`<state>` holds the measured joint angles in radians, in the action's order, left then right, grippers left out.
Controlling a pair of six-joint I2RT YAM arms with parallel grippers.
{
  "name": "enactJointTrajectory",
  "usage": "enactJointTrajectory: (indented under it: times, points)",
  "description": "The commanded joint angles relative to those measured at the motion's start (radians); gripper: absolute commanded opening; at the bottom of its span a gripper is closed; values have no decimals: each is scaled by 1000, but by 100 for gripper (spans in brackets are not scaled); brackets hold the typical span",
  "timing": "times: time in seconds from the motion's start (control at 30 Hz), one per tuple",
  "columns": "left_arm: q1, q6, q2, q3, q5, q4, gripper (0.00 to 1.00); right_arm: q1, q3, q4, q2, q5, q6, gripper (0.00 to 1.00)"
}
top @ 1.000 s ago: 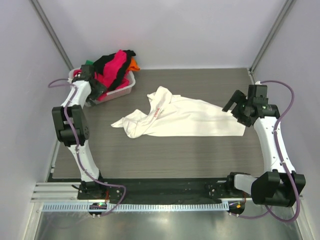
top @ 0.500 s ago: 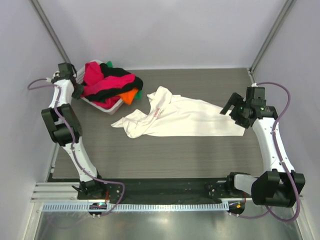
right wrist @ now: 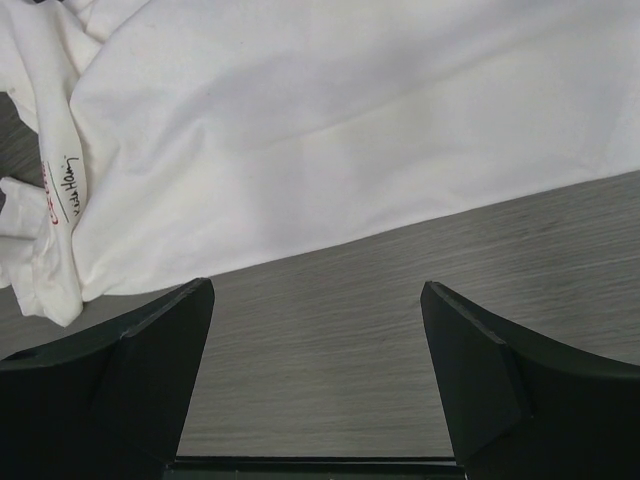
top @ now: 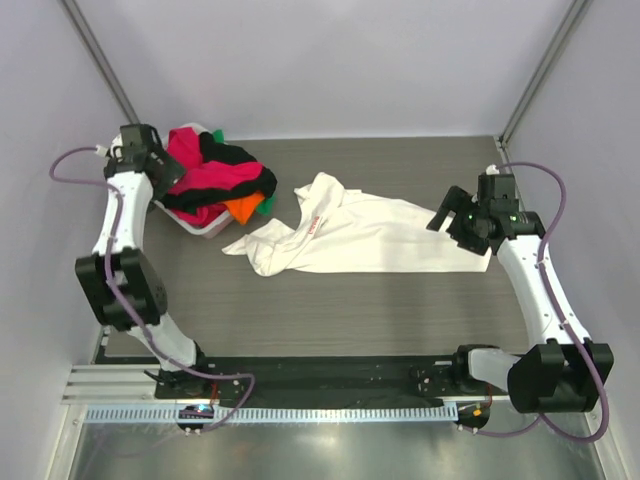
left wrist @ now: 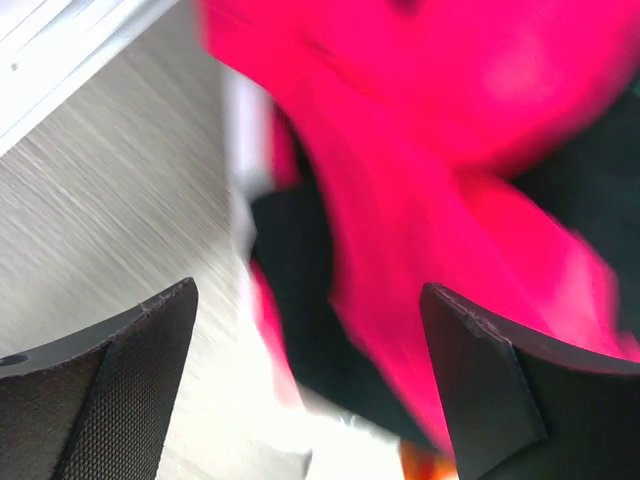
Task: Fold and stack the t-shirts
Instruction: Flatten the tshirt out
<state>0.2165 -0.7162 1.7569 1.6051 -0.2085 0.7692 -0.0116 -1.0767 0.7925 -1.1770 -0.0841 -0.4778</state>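
A white t-shirt with a red chest print lies crumpled but spread out mid-table. Magenta, black, orange and green t-shirts are heaped in a small white bin at the back left, spilling over its right side. My left gripper is at the heap's left edge, open. In the left wrist view the gripper frames blurred magenta cloth and black cloth without gripping them. My right gripper hovers open at the white tee's right end. Its wrist view shows the gripper over bare table just below the hem.
Grey walls enclose the dark wood-grain table on three sides, with metal posts in the back corners. Both arm bases are bolted to the rail at the near edge. The bin stands close to the left wall.
The bin has turned and shifted forward-left, and its heap now spills to the right. My left gripper moved to the back-left corner. The right gripper edged left toward the white tee.
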Motion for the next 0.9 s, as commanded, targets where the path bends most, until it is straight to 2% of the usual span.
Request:
enactJointTrajectory:
  times: [0.0, 0.07, 0.1, 0.17, 0.2, 0.3, 0.4, 0.53, 0.7, 0.87]
  points:
    - [-120, 69, -212, -78, -60, -13, 91, 45, -29, -18, 19, 14, -16, 91]
    - [-178, 96, -261, -123, -72, -22, 86, 53, -35, -10, 23, 18, -19, 91]
    - [-240, 106, -281, -155, -60, -27, 85, 56, -41, -1, 25, 21, -19, 91]
    - [-279, 113, -275, -174, -43, -21, 81, 59, -46, 5, 34, 26, -16, 91]
    - [-302, 112, -243, -175, -23, -13, 76, 58, -51, 11, 37, 26, -15, 91]
    - [-356, 113, -157, -166, 10, 24, 72, 58, -61, 25, 43, 33, -8, 91]
    - [-394, 124, -76, -126, 11, 41, 72, 58, -65, 31, 45, 41, -2, 92]
    - [-417, 135, 125, -2, 5, 87, 72, 58, -60, 31, 39, 46, 1, 91]
    - [-414, 152, 350, 304, -75, 212, 73, 58, -49, 31, 20, 60, 8, 91]
    - [-382, 126, 585, 602, -81, 297, 74, 61, -32, 19, -9, 75, 13, 91]
